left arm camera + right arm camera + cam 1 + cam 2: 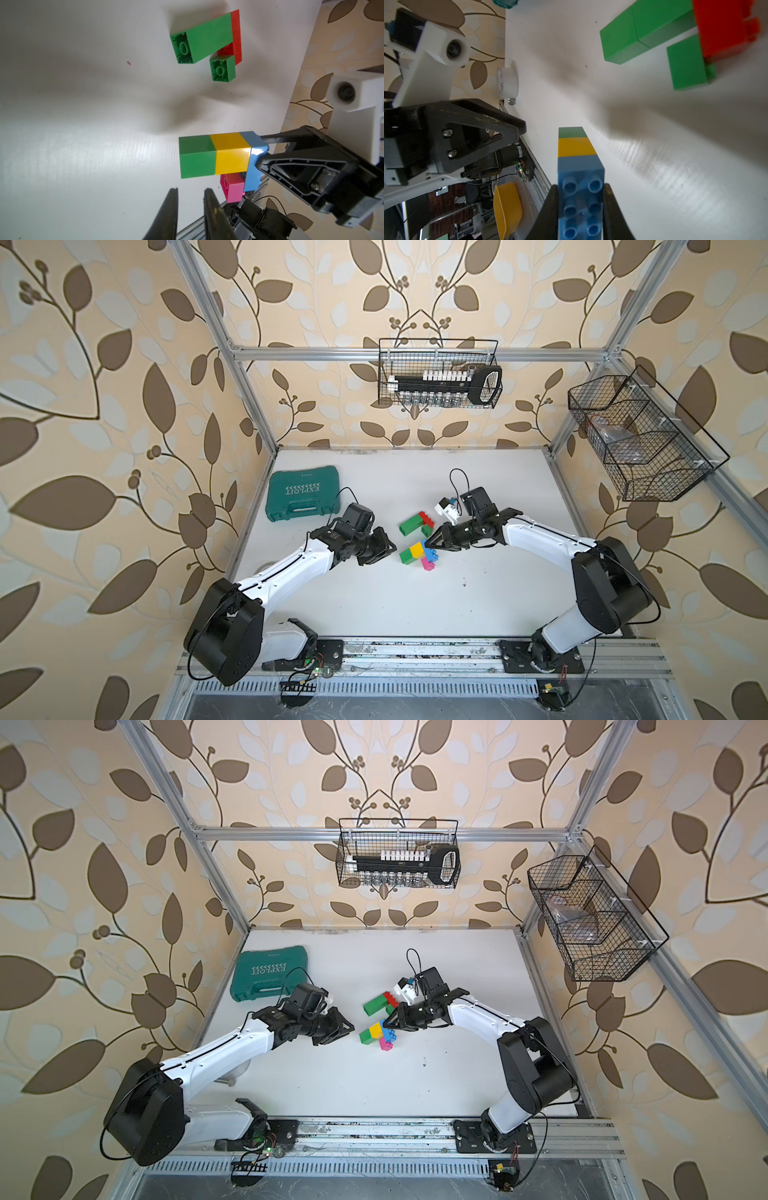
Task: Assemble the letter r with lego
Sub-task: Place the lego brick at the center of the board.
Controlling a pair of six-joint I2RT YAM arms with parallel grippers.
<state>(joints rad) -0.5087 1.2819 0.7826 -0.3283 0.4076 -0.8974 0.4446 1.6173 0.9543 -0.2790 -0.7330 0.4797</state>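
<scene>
right claw [580, 188] clamped on blue brick [580, 168] at end of green-yellow-blue lego row [415, 550], pink brick [232, 187] stuck to the blue one, row located mid counter [374, 605], left claw [191, 190] seen slightly parted and empty near the row's green end, green-red lego cluster [415, 524] set apart nearby

Left gripper [190, 190] ajar, right gripper [581, 186] clamped
</scene>
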